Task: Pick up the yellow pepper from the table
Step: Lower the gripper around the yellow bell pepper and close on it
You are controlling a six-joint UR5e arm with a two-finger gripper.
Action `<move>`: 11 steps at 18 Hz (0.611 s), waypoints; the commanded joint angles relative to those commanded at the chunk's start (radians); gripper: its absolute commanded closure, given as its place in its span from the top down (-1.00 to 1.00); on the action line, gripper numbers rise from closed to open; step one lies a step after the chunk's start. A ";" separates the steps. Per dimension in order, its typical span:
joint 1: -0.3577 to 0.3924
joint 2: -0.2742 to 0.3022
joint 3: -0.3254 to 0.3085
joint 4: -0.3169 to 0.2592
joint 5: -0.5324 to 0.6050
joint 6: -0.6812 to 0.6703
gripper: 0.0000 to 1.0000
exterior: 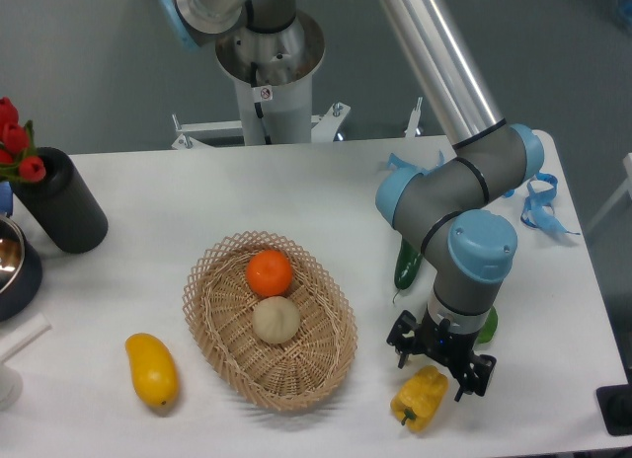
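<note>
Gripper (441,362) open, empty, fingers apart just above pepper (419,397).
Pepper lies near table (296,191) front edge, right of basket (269,320) holding orange (269,272) and pale fruit (276,320). Green items behind the arm (454,201) partly hidden. Sticker on arm base (265,93) unreadable. Yellow fruit (151,369) lies left.

Robotics lab, arm (444,83) (pedestal-mounted), white table (296,191)

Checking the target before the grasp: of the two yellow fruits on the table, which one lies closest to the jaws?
The yellow pepper, lobed and green-stemmed, right of the basket, directly under the gripper. The smooth elongated yellow fruit lies far off, left of the basket.
</note>
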 joint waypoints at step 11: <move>-0.012 -0.023 0.006 0.002 0.002 0.002 0.82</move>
